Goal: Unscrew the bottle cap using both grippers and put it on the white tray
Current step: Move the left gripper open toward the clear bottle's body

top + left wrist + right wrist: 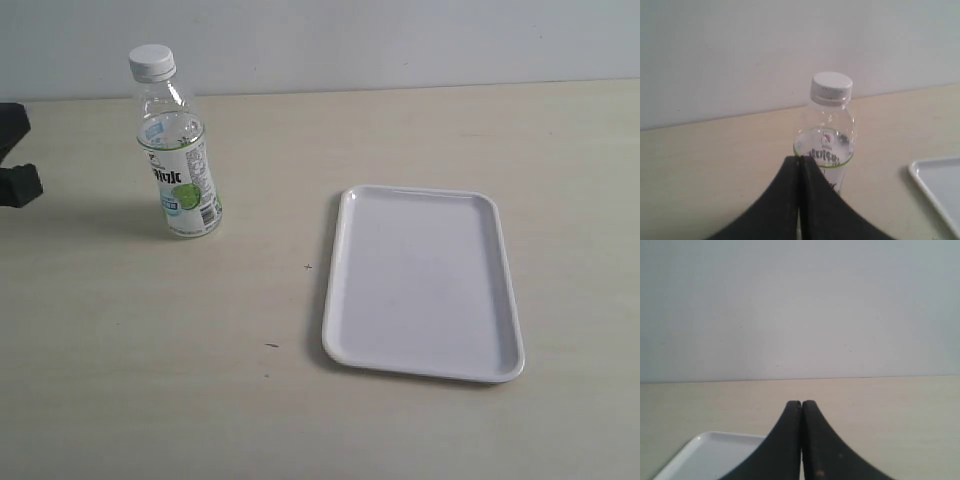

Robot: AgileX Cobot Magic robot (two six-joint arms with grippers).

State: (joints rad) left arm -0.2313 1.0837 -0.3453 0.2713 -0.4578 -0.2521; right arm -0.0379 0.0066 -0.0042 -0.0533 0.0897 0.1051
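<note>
The clear bottle with its lime label stands upright on the table at the left, and the white ribbed bottle cap sits on its neck. The white tray lies flat to its right, with nothing on it. My left gripper is shut and holds nothing; the bottle and cap stand just beyond its tips. A black part of the left arm shows at the left edge of the exterior view. My right gripper is shut and holds nothing, with a tray corner beside it.
The table is pale wood, and a light wall runs behind its back edge. A corner of the tray shows to the side of the bottle in the left wrist view.
</note>
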